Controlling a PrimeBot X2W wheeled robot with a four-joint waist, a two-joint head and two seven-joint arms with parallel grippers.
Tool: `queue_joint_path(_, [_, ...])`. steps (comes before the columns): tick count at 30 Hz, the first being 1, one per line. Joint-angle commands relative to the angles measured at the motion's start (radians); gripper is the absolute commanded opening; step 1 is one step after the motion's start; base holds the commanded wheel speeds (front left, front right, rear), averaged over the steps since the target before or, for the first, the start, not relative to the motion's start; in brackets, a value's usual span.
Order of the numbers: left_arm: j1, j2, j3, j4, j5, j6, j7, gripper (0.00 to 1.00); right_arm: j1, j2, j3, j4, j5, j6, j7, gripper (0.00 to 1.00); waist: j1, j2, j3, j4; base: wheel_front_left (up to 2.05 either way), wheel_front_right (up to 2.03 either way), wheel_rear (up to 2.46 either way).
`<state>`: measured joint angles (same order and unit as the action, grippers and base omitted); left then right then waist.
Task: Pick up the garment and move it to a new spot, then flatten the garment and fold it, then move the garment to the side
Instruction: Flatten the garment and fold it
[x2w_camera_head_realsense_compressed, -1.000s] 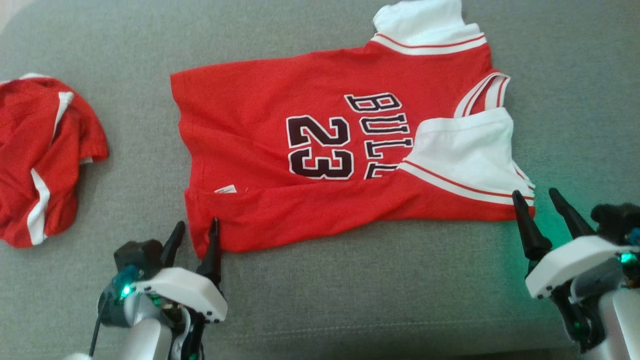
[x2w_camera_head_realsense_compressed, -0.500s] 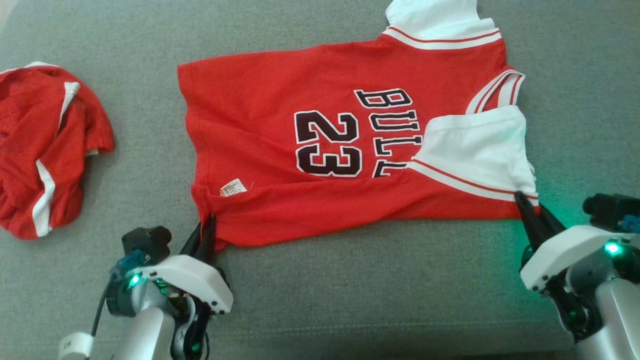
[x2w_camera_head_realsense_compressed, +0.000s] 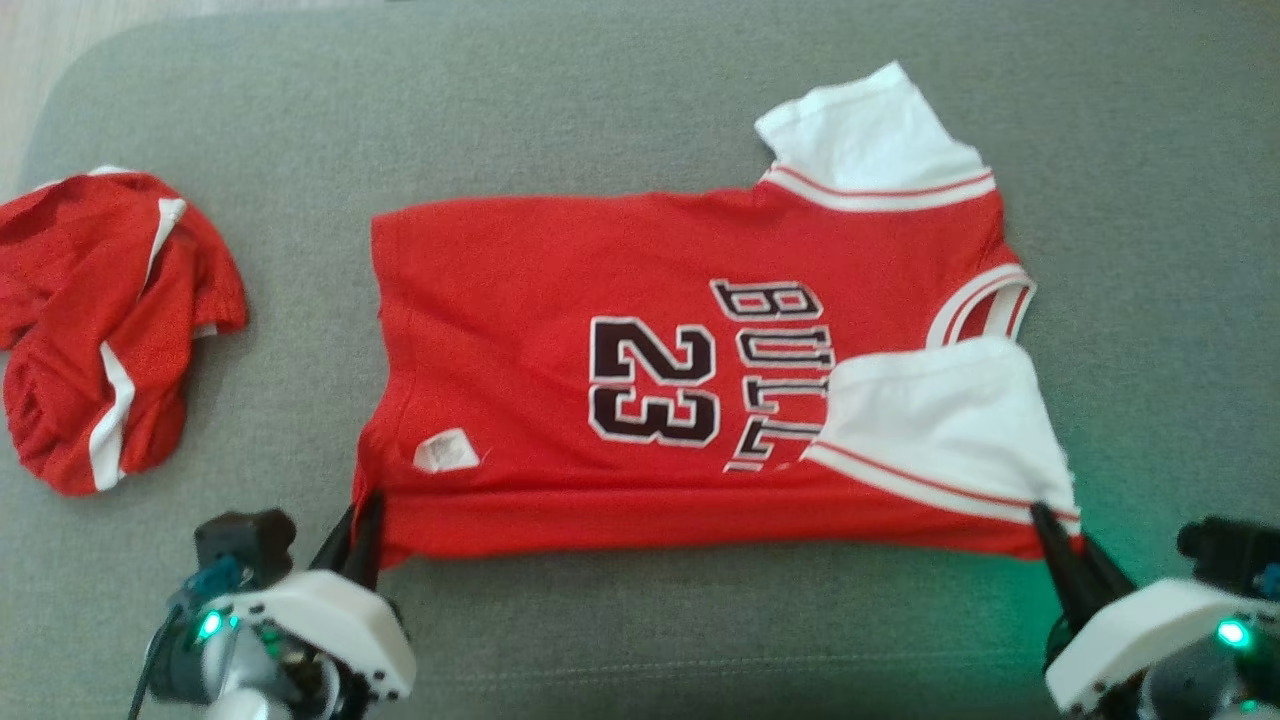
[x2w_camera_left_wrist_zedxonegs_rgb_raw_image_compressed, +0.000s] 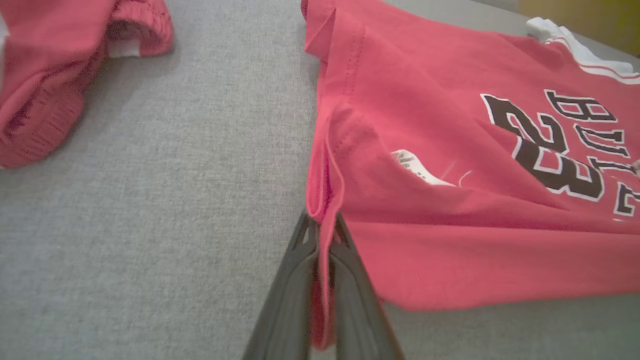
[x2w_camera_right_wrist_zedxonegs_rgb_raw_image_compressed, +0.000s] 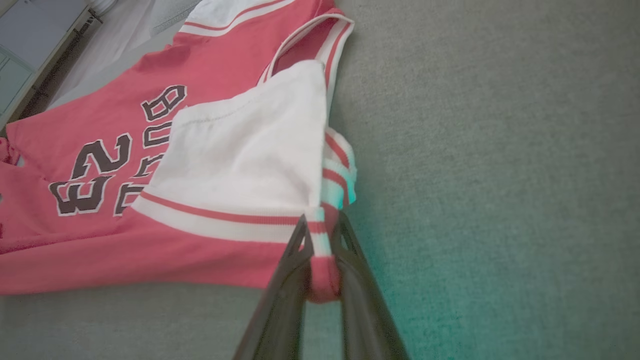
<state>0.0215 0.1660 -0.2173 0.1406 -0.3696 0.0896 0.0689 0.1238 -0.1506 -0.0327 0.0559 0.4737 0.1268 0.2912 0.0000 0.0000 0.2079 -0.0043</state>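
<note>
fingers (x2w_camera_left_wrist_zedxonegs_rgb_raw_image_compressed: 286, 305) pinch the jersey (x2w_camera_head_realsense_compressed: 600, 260) on a grey cushion (x2w_camera_head_realsense_compressed: 640, 100), pale floor (x2w_camera_head_realsense_compressed: 40, 50) beyond

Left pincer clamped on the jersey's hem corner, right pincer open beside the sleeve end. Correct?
Not quite: the right pincer is shut on the jersey at its sleeve-end corner, as the right wrist view shows. The left pincer is clamped on the hem corner.

Smooth matt cloth garment (x2w_camera_head_realsense_compressed: 560, 260), grey cushion (x2w_camera_head_realsense_compressed: 640, 110) coarse woven fabric, red bundle (x2w_camera_head_realsense_compressed: 70, 330) at nine o'clock textured cloth, left gripper (x2w_camera_left_wrist_zedxonegs_rgb_raw_image_compressed: 322, 221) fingers dark matt plastic
</note>
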Motion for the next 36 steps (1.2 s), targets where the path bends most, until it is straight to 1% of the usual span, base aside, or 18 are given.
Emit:
queue_joint_path(1, [-0.004, 0.033, 0.053, -0.039, 0.0, 0.013, 0.009, 0.0, 0.01, 0.001, -0.005, -0.058, -0.009, 0.004, 0.011, 0.0, 0.0, 0.0, -0.009, -0.006, 0.0, 0.0, 0.0])
queue_joint_path(4, [0.025, 0.043, 0.06, -0.051, -0.012, 0.022, 0.044, 0.0, 0.053, 0.038, -0.014, -0.107, -0.025, 0.004, 0.033, 0.0, 0.0, 0.0, -0.019, -0.016, 0.0, 0.0, 0.0])
queue_joint_path(5, [0.032, 0.044, 0.06, -0.054, -0.015, 0.024, 0.051, 0.0, 0.062, 0.046, -0.014, -0.117, -0.028, 0.004, 0.039, 0.47, 0.0, 0.0, -0.022, -0.019, 0.0, 0.0, 0.0])
queue_joint_path(6, [0.039, 0.044, 0.058, -0.053, -0.016, 0.026, 0.057, 0.33, 0.068, 0.052, -0.014, -0.124, -0.032, 0.004, 0.043, 1.0, 0.0, 0.0, -0.024, -0.021, 0.0, 0.0, 0.0])
queue_joint_path(7, [0.046, 0.04, 0.054, -0.049, -0.019, 0.03, 0.063, 1.0, 0.075, 0.06, -0.012, -0.132, -0.036, 0.004, 0.047, 1.0, 0.0, 0.0, -0.032, -0.025, 0.0, 0.0, 0.0])
queue_joint_path(10, [0.05, 0.033, 0.055, -0.045, -0.004, 0.05, 0.036, 1.0, 0.074, 0.064, -0.012, -0.164, -0.074, 0.004, 0.017, 1.0, 0.0, 0.0, -0.047, -0.031, 0.0, 0.0, 0.0])
queue_joint_path(15, [0.039, 0.02, 0.058, -0.084, 0.052, 0.093, -0.093, 1.0, 0.044, 0.066, -0.032, -0.242, -0.179, 0.004, -0.083, 1.0, 0.0, 0.0, -0.079, -0.037, 0.0, 0.0, 0.0])
queue_joint_path(18, [0.022, 0.011, 0.055, -0.118, 0.08, 0.11, -0.159, 1.0, 0.014, 0.056, -0.025, -0.274, -0.211, 0.004, -0.118, 1.0, 0.0, 0.0, -0.099, -0.04, 0.0, 0.0, 0.0])
queue_joint_path(20, [0.01, 0.009, 0.051, -0.138, 0.091, 0.115, -0.182, 1.0, -0.008, 0.047, -0.016, -0.293, -0.228, 0.004, -0.125, 1.0, 0.0, 0.0, -0.113, -0.042, 0.0, 0.0, 0.0])
queue_joint_path(22, [-0.004, 0.013, 0.045, -0.158, 0.104, 0.117, -0.193, 1.0, -0.027, 0.041, -0.008, -0.307, -0.231, 0.004, -0.124, 1.0, 0.0, 0.0, -0.123, -0.045, 0.0, 0.0, 0.0])
queue_joint_path(29, [-0.024, 0.022, 0.027, -0.179, 0.117, 0.115, -0.176, 1.0, -0.048, 0.035, -0.008, -0.316, -0.231, 0.004, -0.117, 1.0, 0.0, 0.0, -0.141, -0.046, 0.0, 0.0, 0.0])
queue_joint_path(33, [-0.035, 0.021, 0.026, -0.169, 0.111, 0.115, -0.171, 1.0, -0.045, 0.039, -0.011, -0.31, -0.224, 0.004, -0.118, 1.0, 0.0, 0.0, -0.139, -0.045, 0.0, 0.0, 0.0])
queue_joint_path(36, [-0.075, 0.022, 0.019, -0.15, 0.106, 0.103, -0.16, 1.0, -0.048, 0.042, -0.01, -0.31, -0.218, 0.004, -0.118, 1.0, 0.0, 0.0, -0.123, -0.045, 0.0, 0.0, 0.0])
